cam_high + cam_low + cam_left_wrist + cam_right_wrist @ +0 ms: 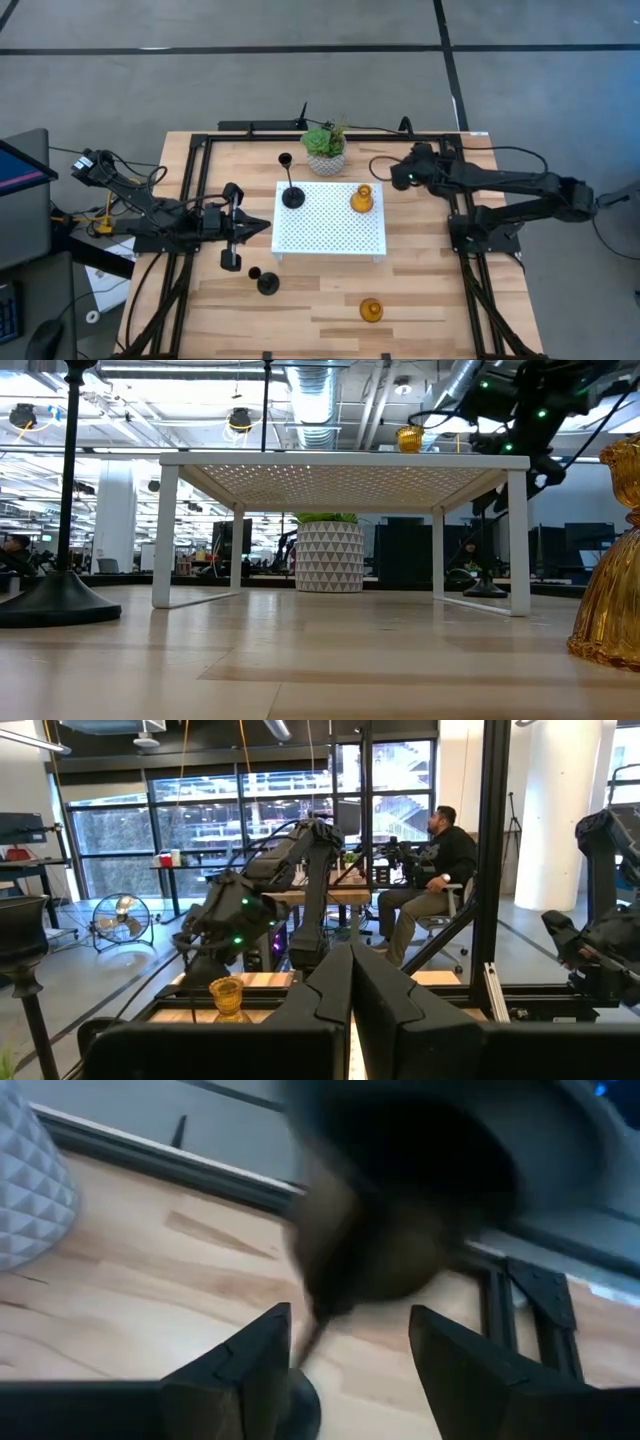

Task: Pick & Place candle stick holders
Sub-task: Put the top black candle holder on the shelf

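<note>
A white perforated rack (330, 235) stands mid-table. On it stand a tall black holder (292, 192) and an amber holder (362, 198). Another tall black holder (267, 284) and a second amber holder (371, 310) stand on the table near the front edge. My right gripper (400, 178) is open behind the rack's far right corner. Its fingers stand on either side of a black holder's thin stem (318, 1330), above its round base (302, 1392), without touching it. The holder's top is a dark blur near the camera. My left gripper (264, 228) is shut and empty, left of the rack.
A green plant in a white patterned pot (325, 150) stands at the far edge behind the rack, left of my right gripper. A black frame (195, 190) runs along the table's sides. A person (435, 870) sits in the room beyond the table.
</note>
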